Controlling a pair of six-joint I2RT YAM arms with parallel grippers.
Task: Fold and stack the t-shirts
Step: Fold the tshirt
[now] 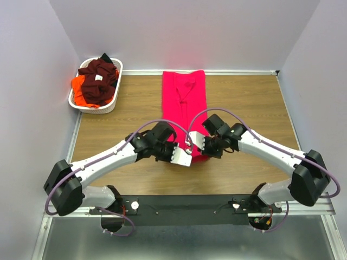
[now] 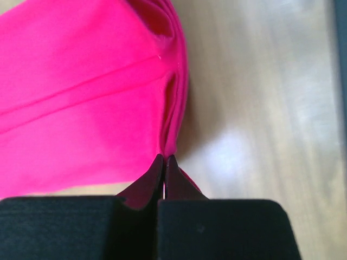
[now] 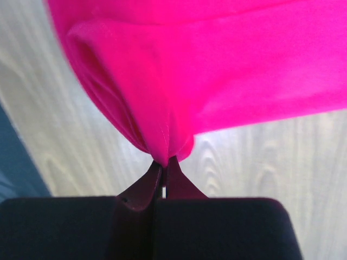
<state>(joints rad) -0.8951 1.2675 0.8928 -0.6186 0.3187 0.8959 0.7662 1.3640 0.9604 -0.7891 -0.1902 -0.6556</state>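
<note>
While both hands are clamped on the near end of the pink t-shirt, the bite looks thin. The left hand pinches the left side of that end and the right hand the right side, with cloth only at the very tips in both wrist views.

Risks:
- A corner could slip out on the lift, since so little cloth is in the pinch. One side would then drop and the fold would land skewed.
- The layers bunch at the right hand, so the hands may hold different layers and the strip could open up.
- An uneven pull by the two arms would twist the strip off its line.

The tee lies flat mid-table, already narrowed to a long strip. Its long axis runs near to far, away from the arm bases, and the far end reaches the back edge. Marks near the far end are possibly the neckline, so it probably points collar-away, but the top view is too soft to be sure.

The maroon t-shirt and orange t-shirt are bunched in the basket at far left, well apart.
</note>
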